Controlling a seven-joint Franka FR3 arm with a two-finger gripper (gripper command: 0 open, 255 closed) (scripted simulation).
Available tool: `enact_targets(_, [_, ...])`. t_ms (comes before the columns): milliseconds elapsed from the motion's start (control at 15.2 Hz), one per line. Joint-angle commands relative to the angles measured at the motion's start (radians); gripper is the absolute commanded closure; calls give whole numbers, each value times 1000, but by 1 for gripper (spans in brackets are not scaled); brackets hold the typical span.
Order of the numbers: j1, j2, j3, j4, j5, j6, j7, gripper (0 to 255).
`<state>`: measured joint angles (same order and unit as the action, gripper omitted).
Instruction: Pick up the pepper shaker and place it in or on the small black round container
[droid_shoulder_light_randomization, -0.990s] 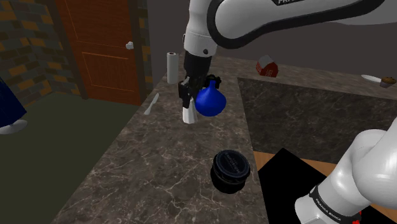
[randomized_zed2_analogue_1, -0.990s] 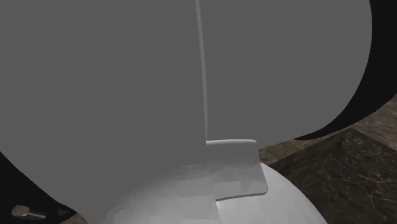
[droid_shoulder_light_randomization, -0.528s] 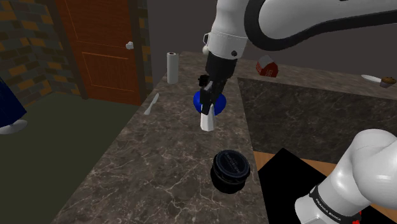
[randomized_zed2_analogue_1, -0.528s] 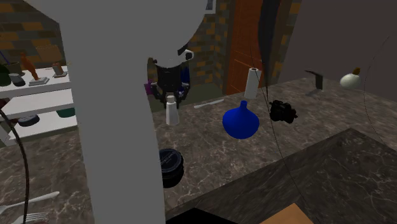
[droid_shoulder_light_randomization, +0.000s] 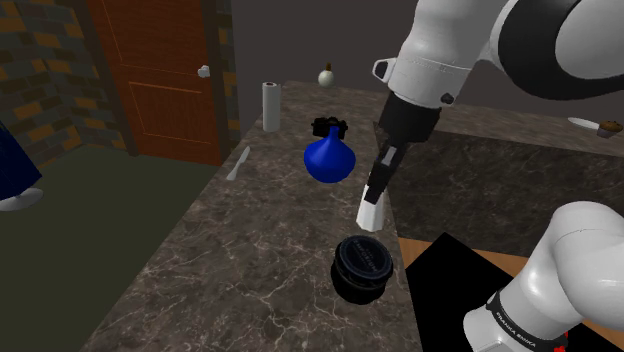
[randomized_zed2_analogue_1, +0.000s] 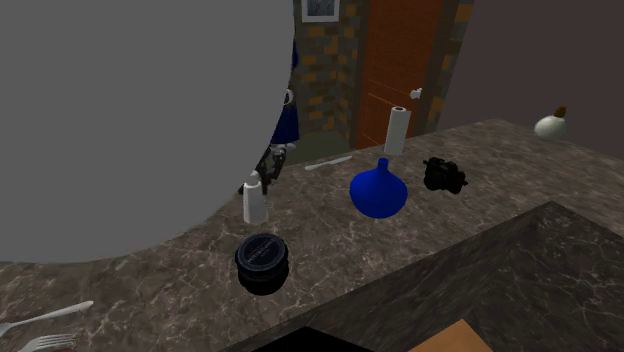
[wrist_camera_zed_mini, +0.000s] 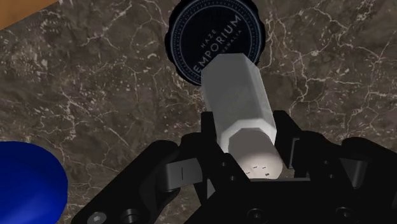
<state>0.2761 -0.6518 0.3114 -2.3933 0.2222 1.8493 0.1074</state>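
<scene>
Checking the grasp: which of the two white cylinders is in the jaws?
The white faceted shaker, clasped near the black round container; the white paper-towel roll stands free.

The surface (droid_shoulder_light_randomization: 250, 250) is dark stone, marble-like, with pale veins and a smooth, polished look. The shaker (wrist_camera_zed_mini: 238, 95) is plain white and matt, with flat facets; its material does not show. The round container (droid_shoulder_light_randomization: 360, 265) is black with a faint sheen and pale lettering on top. The vase (droid_shoulder_light_randomization: 329, 160) is glossy blue. The door (droid_shoulder_light_randomization: 160, 70) looks like orange-brown wood. The gripper (wrist_camera_zed_mini: 245, 124) is matt black. The fork (randomized_zed2_analogue_1: 45, 343) gleams like metal.
</scene>
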Motion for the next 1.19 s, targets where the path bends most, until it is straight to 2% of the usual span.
enact_targets(0, [16,-70,-6,-39,12,-31,3,255])
enact_targets(1122, [33,-40,40,-255,55,215,-10,255])
